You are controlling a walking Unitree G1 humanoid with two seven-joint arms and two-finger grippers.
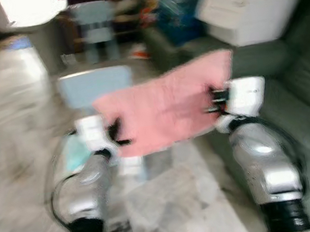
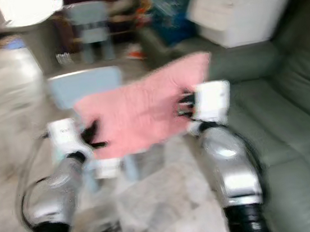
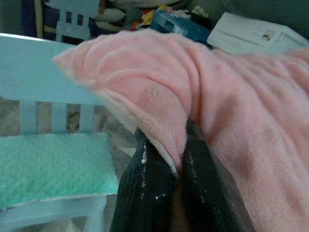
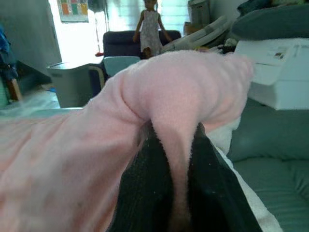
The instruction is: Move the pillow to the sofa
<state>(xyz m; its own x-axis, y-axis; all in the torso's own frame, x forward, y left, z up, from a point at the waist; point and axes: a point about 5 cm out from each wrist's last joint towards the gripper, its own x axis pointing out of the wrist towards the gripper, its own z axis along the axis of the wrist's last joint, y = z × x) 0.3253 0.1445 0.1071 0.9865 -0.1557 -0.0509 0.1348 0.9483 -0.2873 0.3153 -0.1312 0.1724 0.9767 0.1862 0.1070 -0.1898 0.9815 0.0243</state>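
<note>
Pink pillow held in air between both arms, above floor, head views blurred. Left gripper pinching pillow edge at 9 o'clock; right gripper pinching fold at 3 o'clock. Green sofa at 3 o'clock. Small blue chair just behind pillow.
</note>
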